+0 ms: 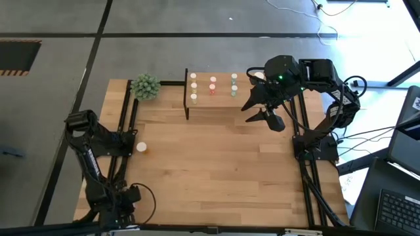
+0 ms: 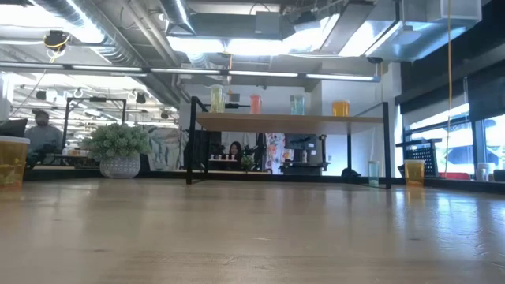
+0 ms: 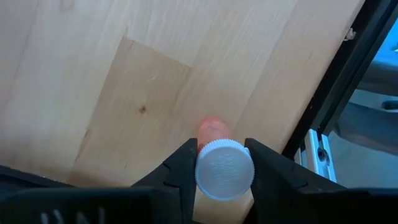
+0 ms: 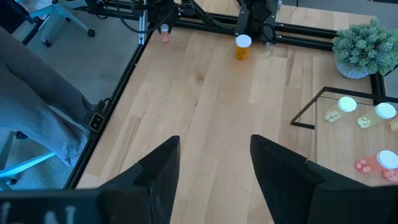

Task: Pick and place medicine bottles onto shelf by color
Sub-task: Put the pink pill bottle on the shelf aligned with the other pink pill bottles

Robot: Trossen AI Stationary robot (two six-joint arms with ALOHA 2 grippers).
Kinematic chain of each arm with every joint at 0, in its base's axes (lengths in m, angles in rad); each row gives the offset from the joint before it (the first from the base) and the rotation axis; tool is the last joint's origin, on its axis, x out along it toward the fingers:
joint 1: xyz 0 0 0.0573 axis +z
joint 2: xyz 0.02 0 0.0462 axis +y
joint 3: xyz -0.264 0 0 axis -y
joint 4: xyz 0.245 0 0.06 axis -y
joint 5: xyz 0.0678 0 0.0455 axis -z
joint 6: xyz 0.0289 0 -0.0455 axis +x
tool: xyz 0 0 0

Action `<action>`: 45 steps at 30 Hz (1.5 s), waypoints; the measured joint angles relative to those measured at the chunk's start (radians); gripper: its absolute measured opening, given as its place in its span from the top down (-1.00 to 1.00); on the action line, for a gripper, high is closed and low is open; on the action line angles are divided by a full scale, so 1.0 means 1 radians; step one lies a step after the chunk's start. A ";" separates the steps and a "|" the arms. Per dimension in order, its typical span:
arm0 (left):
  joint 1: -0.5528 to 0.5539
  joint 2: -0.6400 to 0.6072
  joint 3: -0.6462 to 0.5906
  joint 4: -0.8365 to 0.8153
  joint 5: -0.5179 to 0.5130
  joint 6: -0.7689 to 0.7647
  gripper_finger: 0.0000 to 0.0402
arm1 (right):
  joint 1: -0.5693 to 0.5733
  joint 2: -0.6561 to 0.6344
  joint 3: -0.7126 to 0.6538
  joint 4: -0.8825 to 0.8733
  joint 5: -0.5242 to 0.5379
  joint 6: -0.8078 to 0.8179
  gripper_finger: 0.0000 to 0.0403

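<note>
A: The left gripper [image 3: 222, 171] has its fingers either side of the red bottle [image 3: 222, 167] at the table's eight o'clock edge — jaws narrowed right against the cap, though I can't tell whether the squeeze is firm.

B: Then finish the squeeze squarely on the cap, and lift straight up before swinging toward the shelf [image 1: 211, 105] at twelve o'clock.

A: The right gripper [image 4: 214, 168] hangs near the shelf's three o'clock end, jaws apart and empty.

B: How does the bottle look?

A: Small, round, translucent red, standing upright under a ribbed white cap. On the shelf, bottles sit in yellowish, red and green columns — I'd guess this one belongs in the red column.
</note>
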 joint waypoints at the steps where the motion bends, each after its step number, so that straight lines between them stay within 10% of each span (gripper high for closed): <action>1: 0.003 0.000 0.000 0.002 0.001 -0.001 0.42 | 0.000 0.000 0.000 0.000 0.000 0.000 0.02; 20: 0.028 -0.003 0.036 -0.017 -0.002 0.006 0.42 | 0.000 0.000 0.000 0.000 0.001 -0.047 0.02; 45: 0.230 -0.004 0.447 -0.369 -0.060 0.163 0.42 | -0.001 0.000 0.000 0.082 0.123 -0.048 0.02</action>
